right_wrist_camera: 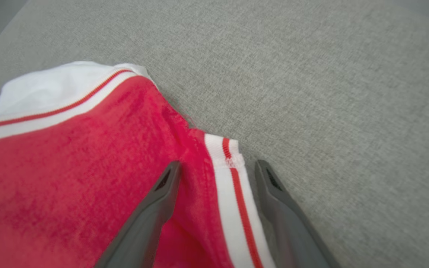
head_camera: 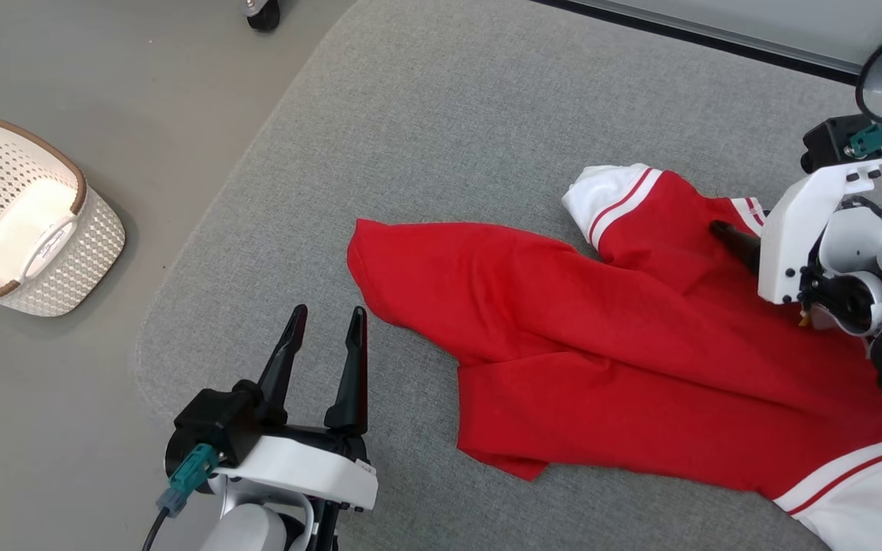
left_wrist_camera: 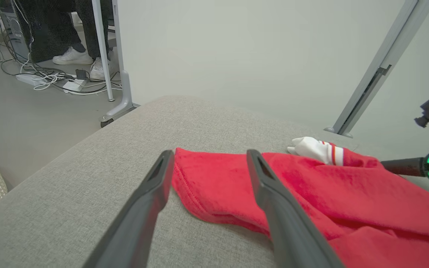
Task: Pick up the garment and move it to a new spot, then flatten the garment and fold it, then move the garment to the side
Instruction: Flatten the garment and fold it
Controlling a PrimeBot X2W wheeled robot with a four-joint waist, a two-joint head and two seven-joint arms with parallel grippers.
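A red garment (head_camera: 625, 360) with white, red-striped trim lies crumpled on the grey padded surface (head_camera: 449, 115), spreading from the centre to the lower right. My left gripper (head_camera: 328, 315) stands open just off the garment's left corner, nothing between its fingers. In the left wrist view that gripper (left_wrist_camera: 210, 155) points at the garment's (left_wrist_camera: 311, 193) near hem. My right gripper (head_camera: 733, 233) hovers over the garment's upper right part, one dark finger showing. The right wrist view shows it (right_wrist_camera: 218, 166) open, with a finger on each side of a striped white edge of the garment (right_wrist_camera: 69, 167).
A white perforated basket (head_camera: 27, 222) with a brown rim sits on the floor to the left. A caster wheel (head_camera: 261, 14) is at the top edge. In the left wrist view, a person's feet (left_wrist_camera: 73, 56), cables (left_wrist_camera: 50, 79) and a table leg (left_wrist_camera: 121, 93) lie beyond the pad.
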